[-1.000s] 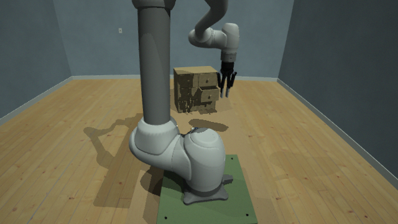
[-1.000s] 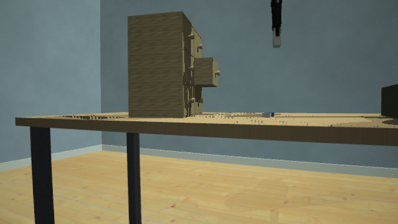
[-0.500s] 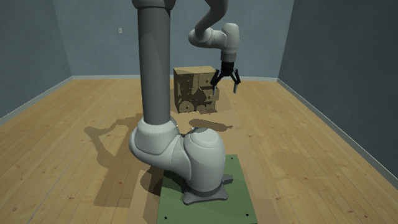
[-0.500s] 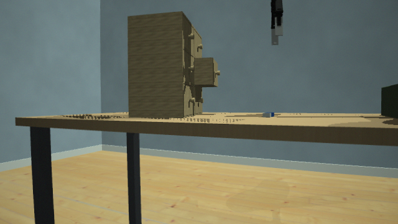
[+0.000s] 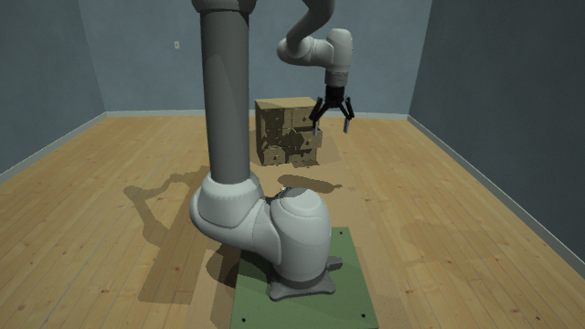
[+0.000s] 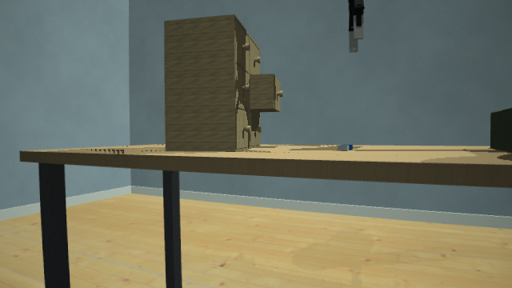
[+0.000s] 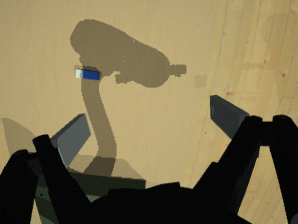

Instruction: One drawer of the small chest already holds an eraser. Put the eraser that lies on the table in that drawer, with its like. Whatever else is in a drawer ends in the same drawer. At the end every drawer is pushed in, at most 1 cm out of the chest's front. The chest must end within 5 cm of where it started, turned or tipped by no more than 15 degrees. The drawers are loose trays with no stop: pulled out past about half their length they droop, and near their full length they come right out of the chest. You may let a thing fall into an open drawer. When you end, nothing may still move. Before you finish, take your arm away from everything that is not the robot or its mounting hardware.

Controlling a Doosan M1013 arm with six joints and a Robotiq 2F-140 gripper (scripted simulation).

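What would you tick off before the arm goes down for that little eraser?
1. Jaws of the gripper spread wide, nothing held: ok.
2. Eraser lying on the table, apart from the chest: ok.
3. Gripper directly above the eraser: not ok; in the wrist view the eraser sits off to the upper left.
4. One drawer pulled out: ok.
5. That drawer holds the other eraser: cannot tell.
6. Other drawers pushed in: ok.

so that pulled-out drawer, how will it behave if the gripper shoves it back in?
The drawer sticks well out of the chest yet sits level, so it will probably slide in easily. An off-centre push might skew it. The chest looks tall and narrow, so a hard shove could shift it.
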